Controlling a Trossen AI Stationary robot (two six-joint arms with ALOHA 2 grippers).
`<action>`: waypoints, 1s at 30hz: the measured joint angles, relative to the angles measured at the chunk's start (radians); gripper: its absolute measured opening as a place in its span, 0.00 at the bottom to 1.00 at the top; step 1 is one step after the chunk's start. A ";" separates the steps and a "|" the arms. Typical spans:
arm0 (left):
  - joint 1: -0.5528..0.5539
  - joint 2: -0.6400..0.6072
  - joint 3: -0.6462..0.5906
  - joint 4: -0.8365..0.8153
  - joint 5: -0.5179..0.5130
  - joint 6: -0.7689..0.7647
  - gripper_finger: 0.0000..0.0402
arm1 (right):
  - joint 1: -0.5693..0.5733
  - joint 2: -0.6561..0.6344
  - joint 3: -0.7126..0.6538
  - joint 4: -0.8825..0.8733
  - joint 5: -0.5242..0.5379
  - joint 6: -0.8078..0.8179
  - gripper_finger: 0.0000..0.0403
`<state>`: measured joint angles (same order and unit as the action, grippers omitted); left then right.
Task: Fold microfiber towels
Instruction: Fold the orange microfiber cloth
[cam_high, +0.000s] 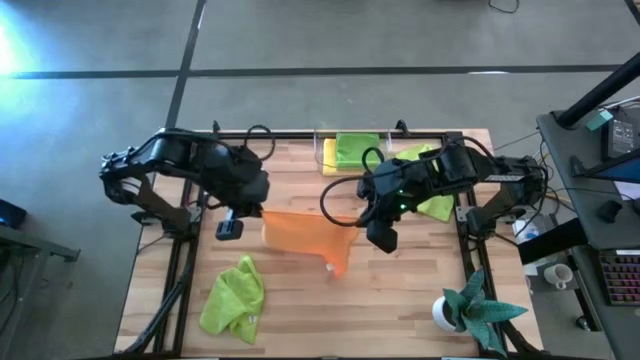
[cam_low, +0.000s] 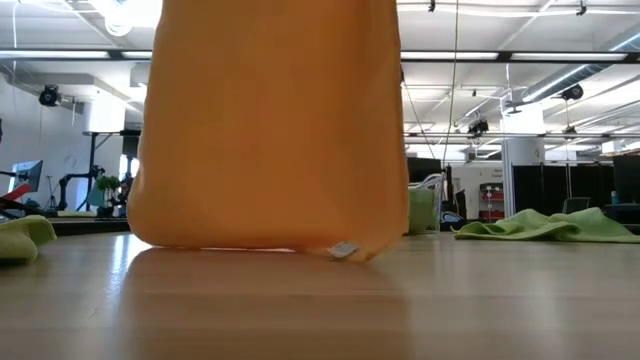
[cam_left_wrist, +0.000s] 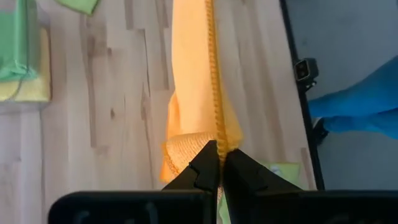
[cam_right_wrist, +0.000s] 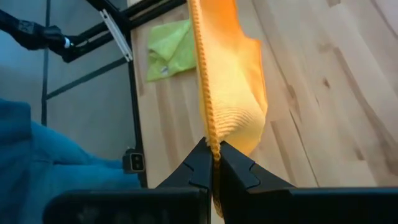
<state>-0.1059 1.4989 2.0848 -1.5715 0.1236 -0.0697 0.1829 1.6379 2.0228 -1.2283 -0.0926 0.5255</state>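
An orange towel hangs between my two grippers over the middle of the table. It fills the middle of the low view. My left gripper is shut on its left top corner and my right gripper on its right top corner. One lime green towel lies crumpled at the near left. Another lime green towel lies at the right, under my right arm. A green towel lies on a yellow one in the clear bin at the far edge. My left gripper pinches the orange towel's hemmed top edge at its left corner between the two fingers. The hem runs straight away from the fingertips toward my other gripper. The towel hangs below, and its lower edge reaches the table. My right gripper pinches the same hemmed edge at the towel's right corner between the two fingers. The cloth bunches a little beside the fingertips and hangs below them. The lower corner with a white tag is at the table top.
A teal spiky plant in a white pot stands at the near right corner. Bare wood lies between the near green towel and the plant. Black frame rails run along the table's sides.
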 joint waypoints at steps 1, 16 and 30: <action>0.000 0.006 -0.006 0.000 0.000 -0.001 0.00 | 0.000 0.000 0.000 -0.005 -0.001 -0.002 0.02; 0.014 0.043 -0.044 0.000 0.124 -0.049 0.00 | 0.000 0.000 -0.010 -0.212 -0.010 -0.006 0.02; 0.079 0.043 -0.041 -0.001 -0.101 0.071 0.00 | -0.028 0.000 0.005 -0.183 0.164 -0.139 0.02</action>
<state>-0.0272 1.5421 2.0438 -1.5726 0.0230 0.0010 0.1550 1.6379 2.0277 -1.4114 0.0718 0.3863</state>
